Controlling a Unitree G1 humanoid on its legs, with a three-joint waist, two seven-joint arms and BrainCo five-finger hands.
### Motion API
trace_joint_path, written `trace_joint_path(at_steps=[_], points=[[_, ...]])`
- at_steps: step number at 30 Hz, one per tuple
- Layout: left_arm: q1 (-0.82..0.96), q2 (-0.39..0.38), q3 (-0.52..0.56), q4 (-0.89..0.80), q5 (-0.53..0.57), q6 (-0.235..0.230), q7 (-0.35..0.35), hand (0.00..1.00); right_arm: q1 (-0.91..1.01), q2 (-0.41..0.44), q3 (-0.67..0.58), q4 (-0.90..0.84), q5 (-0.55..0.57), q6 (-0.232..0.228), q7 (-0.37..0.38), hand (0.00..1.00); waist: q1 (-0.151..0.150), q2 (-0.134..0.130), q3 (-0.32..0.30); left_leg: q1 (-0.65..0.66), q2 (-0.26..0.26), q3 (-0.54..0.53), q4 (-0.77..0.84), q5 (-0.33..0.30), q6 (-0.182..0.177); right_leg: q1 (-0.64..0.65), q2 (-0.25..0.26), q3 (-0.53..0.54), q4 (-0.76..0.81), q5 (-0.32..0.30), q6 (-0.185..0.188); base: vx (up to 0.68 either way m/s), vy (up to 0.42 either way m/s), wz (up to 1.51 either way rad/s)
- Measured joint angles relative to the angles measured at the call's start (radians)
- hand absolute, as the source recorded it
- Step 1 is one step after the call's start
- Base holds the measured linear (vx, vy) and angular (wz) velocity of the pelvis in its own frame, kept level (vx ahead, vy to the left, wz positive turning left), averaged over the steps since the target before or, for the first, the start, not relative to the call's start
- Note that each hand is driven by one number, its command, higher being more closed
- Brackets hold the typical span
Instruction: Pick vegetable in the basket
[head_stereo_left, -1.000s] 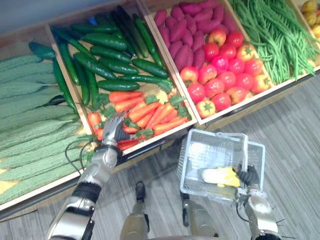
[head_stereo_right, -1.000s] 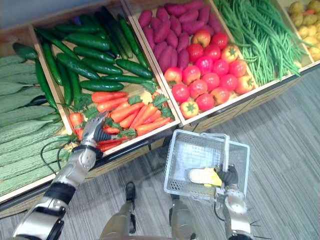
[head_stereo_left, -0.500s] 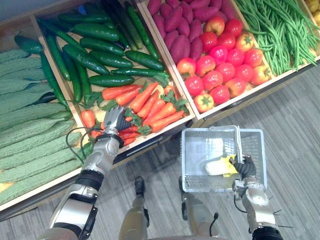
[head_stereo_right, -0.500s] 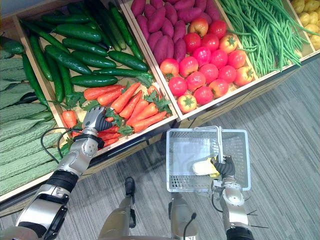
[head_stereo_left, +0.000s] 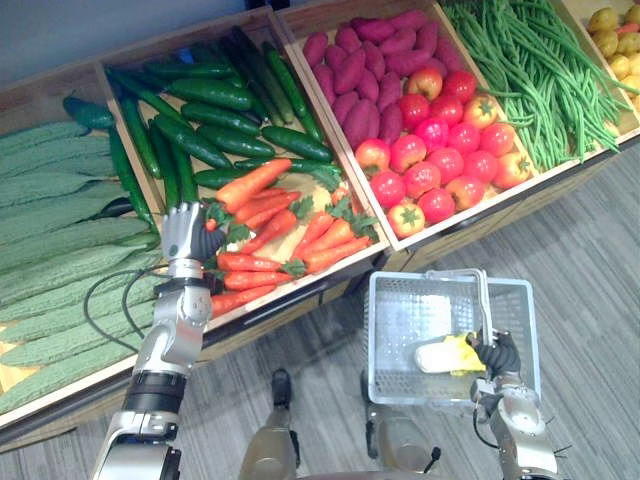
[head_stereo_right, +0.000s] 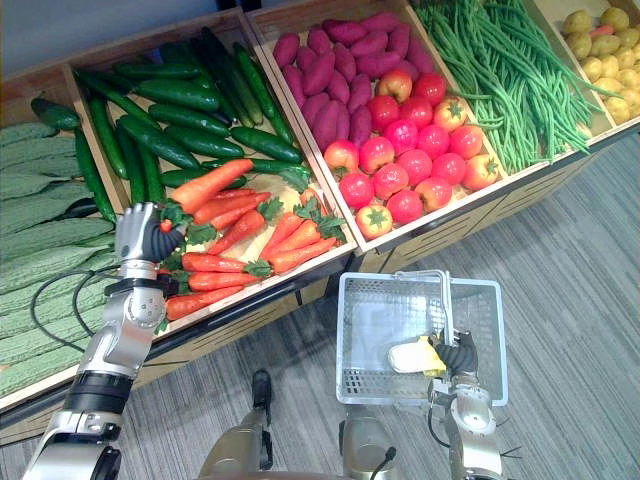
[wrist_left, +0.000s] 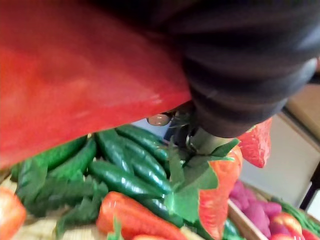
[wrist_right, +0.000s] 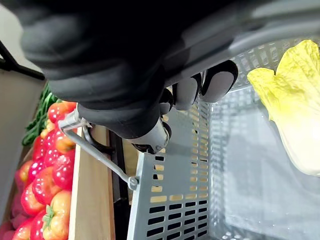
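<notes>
My left hand hovers over the left end of the carrot pile in the wooden crate, shut on a red-orange carrot whose green top sticks out beside the fingers. Low on the right, my right hand is shut on the handle of a grey plastic basket, which hangs above the floor in front of the stall. A pale yellow-white cabbage lies in the basket, right by that hand. The right hand's dark fingertips curl round the handle.
The stall's crates run left to right: bitter gourds, cucumbers behind the carrots, purple sweet potatoes with tomatoes, green beans, potatoes. Grey plank floor lies in front of the stall.
My left hand's fingers have curled shut round a carrot and the hand has drawn back to the left of the pile. The basket stays in my right hand; the camera has shifted.
</notes>
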Motion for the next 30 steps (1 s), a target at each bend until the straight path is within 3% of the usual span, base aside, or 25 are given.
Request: trace_joint_path(at_steps=[5,6,12,15,16,17,19,20,22,23,24,25,27,28,29,30], points=[[0.124,-0.113,0.072,-0.200,-0.080,-0.010,0.049,1.00,0.032,0.018,-0.034,0.000,0.000,0.001,-0.001,1.00,0.005,0.012,-0.058,0.026,-0.002,0.009,0.001,-0.011,0.001,0.023,-0.001,0.012,-0.007,0.000,0.001,0.04,-0.001,-0.09],[0.174,-0.165,0.087,-0.265,-0.124,-0.031,0.057,1.00,0.039,0.024,-0.034,0.000,0.000,0.001,-0.001,1.00,0.008,0.019,-0.077,0.048,0.000,0.030,0.002,-0.017,-0.001,0.035,0.001,0.030,-0.007,0.000,0.001,0.05,-0.005,-0.26],[0.276,-0.265,0.091,-0.405,-0.234,-0.091,0.074,1.00,0.054,0.042,-0.055,-0.056,-0.001,0.007,-0.002,1.00,0.009,0.054,-0.109,0.101,0.003,0.086,0.001,-0.036,0.004,0.054,0.009,0.085,-0.007,0.002,0.006,-0.03,0.003,-0.31],[0.314,-0.301,0.082,-0.473,-0.298,-0.115,0.073,1.00,0.055,0.050,-0.063,-0.090,-0.001,0.012,-0.006,1.00,0.011,0.055,-0.111,0.134,0.007,0.151,0.002,-0.046,-0.001,0.052,0.019,0.148,-0.009,0.013,0.021,-0.08,0.012,-0.76],[0.343,-0.315,0.056,-0.502,-0.334,-0.132,0.069,1.00,0.056,0.070,-0.062,-0.127,-0.010,0.018,-0.009,1.00,0.013,0.051,-0.120,0.149,0.012,0.216,0.002,-0.063,0.001,0.029,0.029,0.205,-0.007,0.024,0.028,-0.10,0.025,-1.24],[0.347,-0.317,0.036,-0.511,-0.349,-0.137,0.064,1.00,0.055,0.078,-0.062,-0.146,-0.017,0.025,-0.016,1.00,0.013,0.051,-0.120,0.156,0.015,0.257,0.002,-0.071,-0.005,0.017,0.023,0.183,-0.029,0.017,0.019,-0.12,0.034,-1.42],[0.344,-0.315,0.012,-0.515,-0.373,-0.150,0.063,1.00,0.040,0.087,-0.058,-0.152,-0.027,0.028,-0.033,1.00,0.012,0.056,-0.124,0.158,0.039,0.307,0.005,-0.084,-0.009,0.015,0.000,0.037,-0.066,-0.012,-0.031,-0.05,-0.005,-0.95],[0.340,-0.314,0.006,-0.515,-0.381,-0.152,0.060,1.00,0.033,0.096,-0.055,-0.152,-0.035,0.028,-0.041,1.00,0.013,0.055,-0.127,0.156,0.066,0.337,0.018,-0.093,-0.011,0.007,-0.027,-0.120,-0.064,-0.013,-0.068,0.02,-0.042,-0.83],[0.338,-0.316,0.000,-0.515,-0.394,-0.151,0.041,1.00,0.024,0.106,-0.045,-0.152,-0.052,0.030,-0.052,1.00,0.015,0.051,-0.130,0.170,0.090,0.395,0.054,-0.116,-0.034,0.006,-0.060,-0.328,-0.049,0.002,-0.103,0.09,-0.079,-1.07],[0.338,-0.321,-0.002,-0.515,-0.396,-0.152,0.036,1.00,0.023,0.105,-0.026,-0.153,-0.060,0.030,-0.057,1.00,0.016,0.054,-0.131,0.189,0.112,0.436,0.080,-0.131,-0.051,0.005,-0.063,-0.381,-0.027,0.020,-0.120,0.14,-0.110,-1.05],[0.338,-0.327,-0.003,-0.515,-0.403,-0.152,0.029,1.00,0.023,0.105,-0.016,-0.153,-0.062,0.030,-0.057,1.00,0.017,0.054,-0.131,0.203,0.122,0.454,0.092,-0.140,-0.065,0.005,-0.061,-0.385,-0.013,0.036,-0.117,0.16,-0.131,-1.02],[0.338,-0.335,-0.016,-0.513,-0.414,-0.152,0.020,1.00,0.023,0.105,0.005,-0.157,-0.068,0.030,-0.061,1.00,0.013,0.055,-0.131,0.226,0.144,0.490,0.132,-0.172,-0.086,0.004,-0.051,-0.359,0.013,0.077,-0.076,0.14,-0.101,-0.91],[0.335,-0.379,-0.072,-0.509,-0.425,-0.154,0.004,1.00,0.023,0.092,0.030,-0.189,-0.069,0.038,-0.073,1.00,0.009,0.099,-0.143,0.244,0.219,0.532,0.228,-0.222,-0.103,0.005,0.012,-0.309,0.036,0.049,-0.086,0.17,-0.122,-0.99],[0.332,-0.385,-0.083,-0.507,-0.427,-0.158,-0.002,1.00,0.022,0.092,0.034,-0.197,-0.069,0.039,-0.074,1.00,0.009,0.102,-0.145,0.242,0.234,0.531,0.259,-0.223,-0.102,0.007,0.022,-0.297,0.036,0.044,-0.090,0.20,-0.158,-1.01],[0.324,-0.388,-0.122,-0.485,-0.433,-0.169,-0.007,1.00,0.022,0.089,0.054,-0.224,-0.068,0.045,-0.078,1.00,0.008,0.104,-0.144,0.225,0.280,0.521,0.385,-0.228,-0.091,0.022,0.050,-0.259,0.034,0.035,-0.098,0.20,-0.195,-1.02],[0.316,-0.388,-0.153,-0.446,-0.454,-0.173,-0.020,1.00,0.022,0.084,0.071,-0.255,-0.066,0.045,-0.088,1.00,0.007,0.110,-0.141,0.196,0.334,0.489,0.544,-0.226,-0.037,0.048,0.078,-0.221,0.034,0.027,-0.108,0.26,-0.212,-1.18]])
